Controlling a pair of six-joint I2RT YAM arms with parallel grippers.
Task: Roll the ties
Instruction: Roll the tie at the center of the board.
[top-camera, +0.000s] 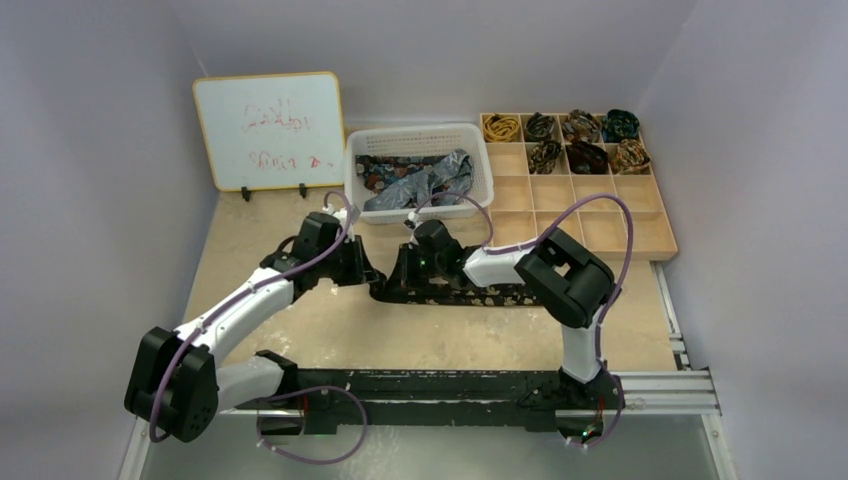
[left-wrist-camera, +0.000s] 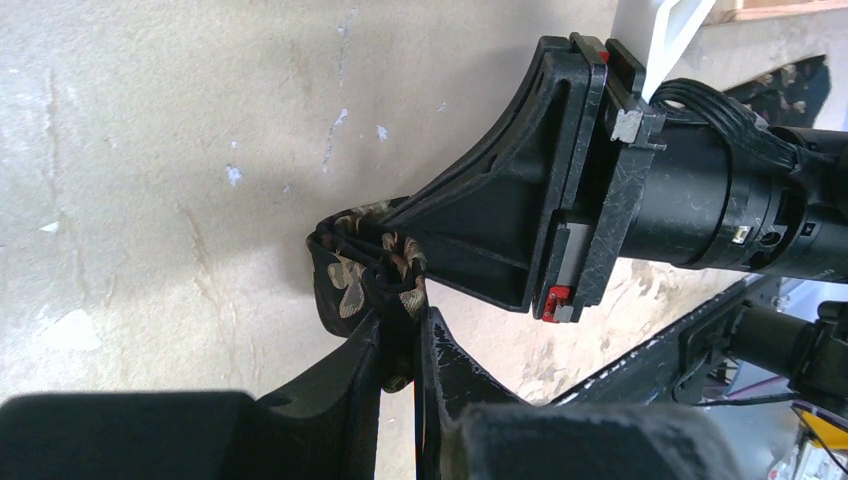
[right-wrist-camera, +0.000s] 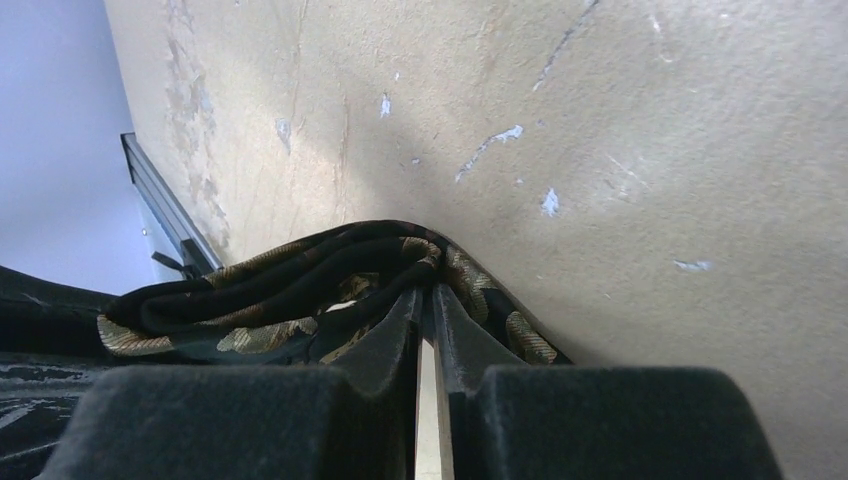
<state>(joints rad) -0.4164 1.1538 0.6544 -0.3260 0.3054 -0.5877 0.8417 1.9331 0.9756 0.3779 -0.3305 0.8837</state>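
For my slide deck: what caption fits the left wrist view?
Left pincer and right pincer grip the folded end of a dark tie on the table.

dark tie (right-wrist-camera: 300, 285), gold-brown motifs

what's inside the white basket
Loose ties, dark patterned ones with a grey-blue one on top. The floor of the basket and anything under the pile are covered.

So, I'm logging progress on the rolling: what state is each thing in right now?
Tie on the table, left end folded over in layers, rest flat.
Left pincer, shut on the folded end.
Right pincer, shut on the same tie.
Basket ties, loose.
Tray ties, rolled.
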